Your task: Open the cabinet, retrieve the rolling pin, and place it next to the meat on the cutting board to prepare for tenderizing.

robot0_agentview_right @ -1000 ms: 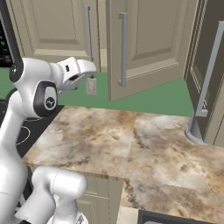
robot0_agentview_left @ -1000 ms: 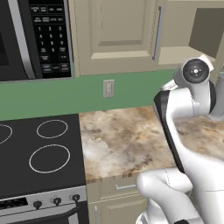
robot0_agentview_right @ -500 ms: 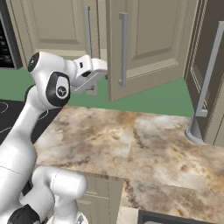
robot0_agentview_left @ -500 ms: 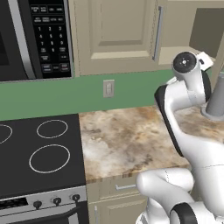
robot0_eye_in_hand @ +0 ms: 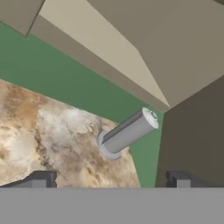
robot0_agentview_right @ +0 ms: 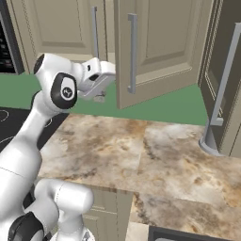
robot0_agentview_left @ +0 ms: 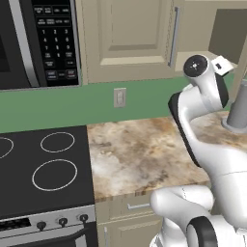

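The cabinet (robot0_agentview_right: 160,42) hangs over the counter. Its left door (robot0_agentview_left: 125,38) is closed, and its right door stands swung out toward me with its silver bar handle (robot0_agentview_right: 132,52) facing front. My gripper (robot0_agentview_right: 100,94) hovers above the counter just left of that open door, about level with the cabinet's bottom edge. In the hand view my gripper (robot0_eye_in_hand: 109,181) is open, its fingertips (robot0_eye_in_hand: 41,179) wide apart with nothing between them, looking at the counter, the green wall and the cabinet's inside. The rolling pin, the meat and the cutting board are out of view.
A grey upright cylinder (robot0_eye_in_hand: 129,131) on a round base (robot0_agentview_right: 209,143) stands at the counter's back right. Beside it is a dark panel with a long silver bar (robot0_agentview_right: 226,75). The stove (robot0_agentview_left: 43,169) and the microwave (robot0_agentview_left: 38,38) are at the left. The marbled counter (robot0_agentview_right: 155,160) lies between them.
My arm has straightened upward, and the hand has edged a little toward the open door. The jaws have stayed wide apart.
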